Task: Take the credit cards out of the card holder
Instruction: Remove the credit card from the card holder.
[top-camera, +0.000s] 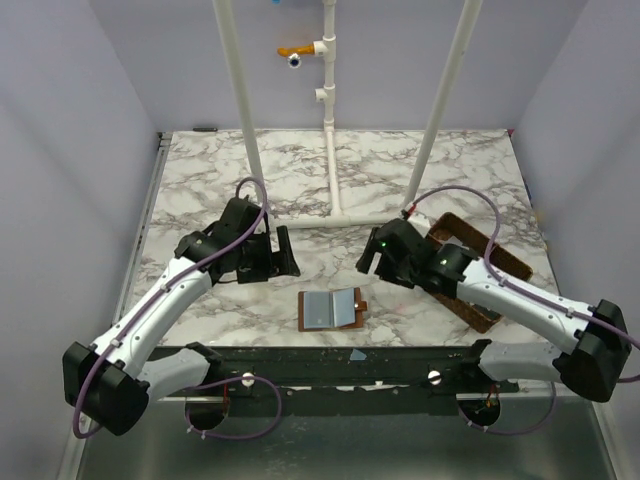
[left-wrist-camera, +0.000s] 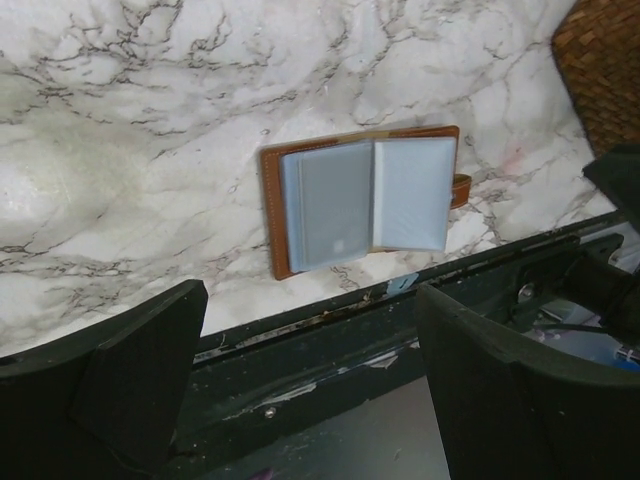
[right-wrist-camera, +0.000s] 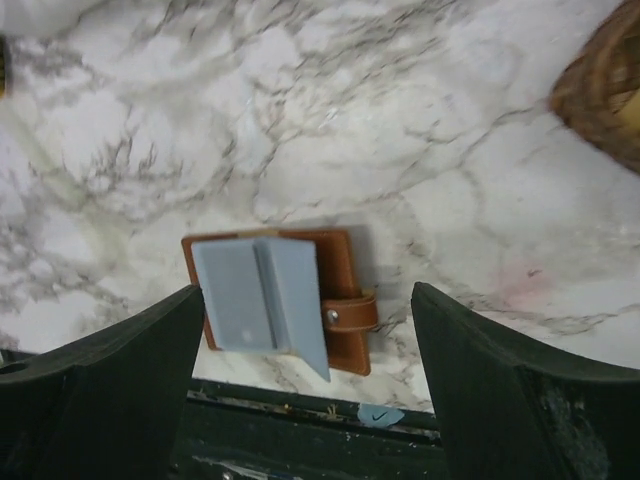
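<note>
**Holder open, no card out in view**

Your card holder (top-camera: 332, 309) lies spread open, pockets up, on the counter (top-camera: 200, 180) at lower centre of the top view, just above the dark front rail. Your left claw (top-camera: 272, 258) hovers to its upper left and your right claw (top-camera: 372, 256) to its upper right. Both are spread wide and grip nothing. You see no credit cards loose on the marble, and the blue-grey pockets are too hazy to tell what they hold. Judged from that, all the card pulling lies ahead of you. The woven basket (top-camera: 500, 262) sits at right.
</note>
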